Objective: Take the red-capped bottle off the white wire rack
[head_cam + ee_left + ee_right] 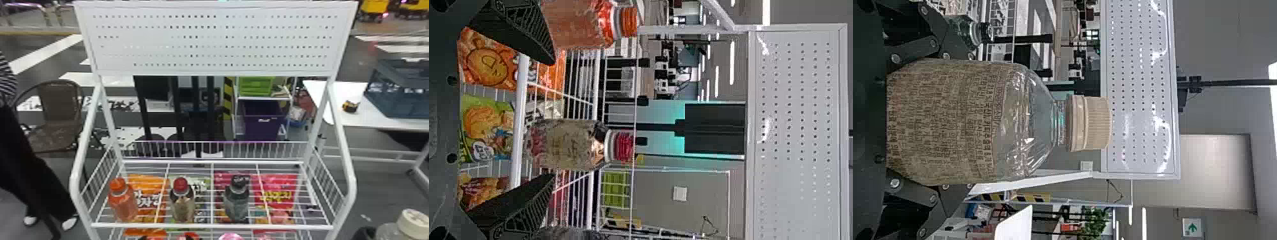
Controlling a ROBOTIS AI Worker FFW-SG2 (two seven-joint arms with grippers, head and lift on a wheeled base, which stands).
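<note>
Left gripper (552, 120): fingers spread wide, empty. The clear plastic bottle with the red cap and pale contents (564, 145) stood upright on the white wire rack (210, 226), ahead of this gripper and somewhat right of the middle of its gap. Its long axis ran vertical, across the line of approach, so a level advance with a small shift right seemed called for. This arm was the nearer one with a free grip.

Right gripper (972, 122): closed about a large clear bottle with a cream cap (948, 122). Clearance: the orange bottle (579, 25) stood by the left finger's path, the dark-capped bottle (237, 201) farther right. Judged risks: right fingertip nudging the target, or fingers catching the rack's front rail.
</note>
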